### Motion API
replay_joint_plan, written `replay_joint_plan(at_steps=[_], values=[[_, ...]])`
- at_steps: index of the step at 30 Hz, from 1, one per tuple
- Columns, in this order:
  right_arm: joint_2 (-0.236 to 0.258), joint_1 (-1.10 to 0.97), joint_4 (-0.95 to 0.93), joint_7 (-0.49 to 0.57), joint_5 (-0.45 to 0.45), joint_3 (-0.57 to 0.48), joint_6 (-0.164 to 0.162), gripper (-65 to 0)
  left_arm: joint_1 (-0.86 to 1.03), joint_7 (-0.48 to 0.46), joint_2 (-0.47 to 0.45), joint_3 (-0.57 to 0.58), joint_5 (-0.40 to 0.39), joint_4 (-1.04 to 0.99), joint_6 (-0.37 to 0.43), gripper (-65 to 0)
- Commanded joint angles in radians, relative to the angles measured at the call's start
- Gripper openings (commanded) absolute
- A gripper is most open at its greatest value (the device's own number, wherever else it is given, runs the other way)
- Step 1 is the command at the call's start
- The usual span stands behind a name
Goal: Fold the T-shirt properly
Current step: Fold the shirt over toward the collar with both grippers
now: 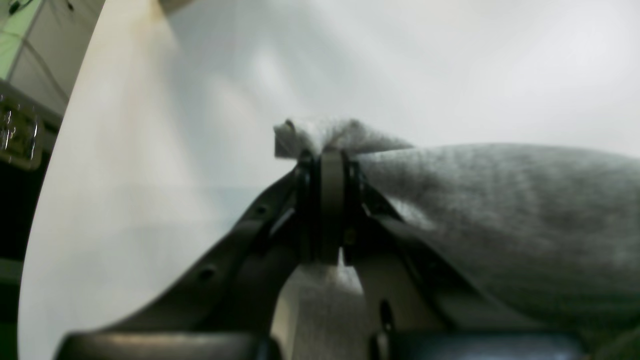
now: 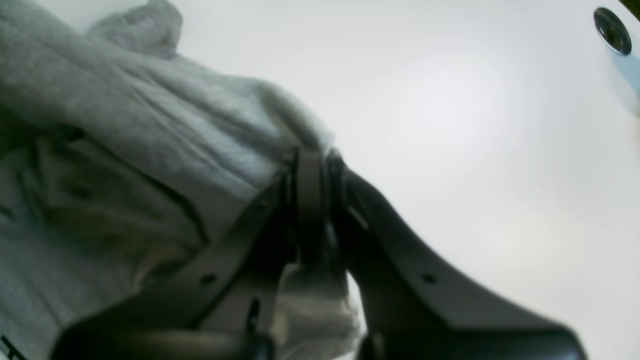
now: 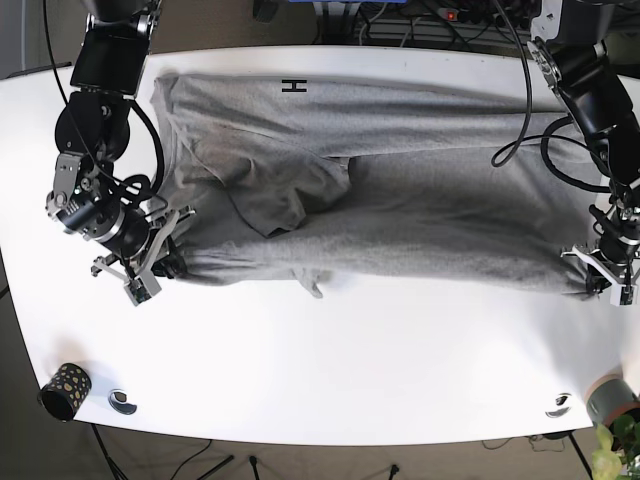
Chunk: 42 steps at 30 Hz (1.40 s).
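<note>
Near the two ends of the white worktop (image 3: 320, 380), the right gripper (image 3: 165, 262) and left gripper (image 3: 603, 275) each had jaws clamped on the T-shirt (image 3: 400, 210), spread lengthwise behind them. One long fold looked begun; the remaining folds seemed outstanding.

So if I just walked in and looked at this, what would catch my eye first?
Most likely the big grey T-shirt stretched across the white table, with a sleeve folded onto its middle. Next, the two arms at either end: the left gripper and the right gripper each have their fingers pinched shut on the near edge of the cloth. A small dotted cup sits at the table's front corner.
</note>
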Motion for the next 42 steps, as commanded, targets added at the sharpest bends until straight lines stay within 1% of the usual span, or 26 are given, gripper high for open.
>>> replay_joint_plan(at_steps=[1,4,10,14,17,20,22,24,28,31,36,40,42], values=[[0.014,-0.005,0.052,0.017,0.008,0.006,0.003,-65.0,-0.007,-0.024,-0.022,-0.003,-0.010,0.038,-0.009,-65.0],[0.014,-0.057,0.103,0.017,0.008,0.006,0.003,-65.0,0.021,-0.019,-0.022,-0.003,-0.010,0.078,-0.011,-65.0],[0.013,-0.161,0.201,0.017,0.008,0.051,0.003,-65.0,0.091,0.085,-0.021,-0.005,-0.010,0.215,-0.015,-65.0],[0.011,-0.214,0.238,0.017,0.008,0.054,0.003,-65.0,0.139,0.116,-0.018,-0.042,-0.010,0.276,-0.038,-65.0],[-0.012,-0.252,0.255,0.017,0.008,0.057,0.003,-65.0,0.156,0.130,0.015,-0.085,-0.003,0.305,-0.066,-65.0],[-0.032,-0.299,0.284,0.017,0.008,0.101,0.004,-65.0,0.185,0.176,0.024,-0.131,-0.001,0.342,-0.103,-65.0],[-0.046,-0.321,0.292,0.014,0.008,0.114,0.004,-65.0,0.206,0.199,0.027,-0.149,-0.001,0.370,-0.110,-65.0],[-0.049,-0.339,0.293,-0.012,0.008,0.114,0.009,-65.0,0.231,0.219,0.027,-0.157,-0.001,0.402,-0.110,-65.0],[-0.061,-0.387,0.306,-0.037,0.008,0.140,0.012,-65.0,0.285,0.228,0.027,-0.161,-0.001,0.434,-0.110,-65.0],[-0.089,-0.427,0.306,-0.038,0.031,0.172,0.013,-65.0,0.340,0.229,0.025,-0.161,-0.001,0.470,-0.110,-65.0],[-0.089,-0.485,0.306,-0.040,0.102,0.201,0.006,-65.0,0.397,0.229,0.022,-0.166,-0.003,0.480,-0.110,-65.0],[-0.089,-0.537,0.306,-0.040,0.122,0.203,0.004,-65.0,0.446,0.229,0.021,-0.220,-0.003,0.480,-0.110,-65.0],[-0.090,-0.556,0.306,-0.040,0.122,0.203,0.004,-65.0,0.460,0.229,0.021,-0.227,-0.003,0.480,-0.110,-65.0]])
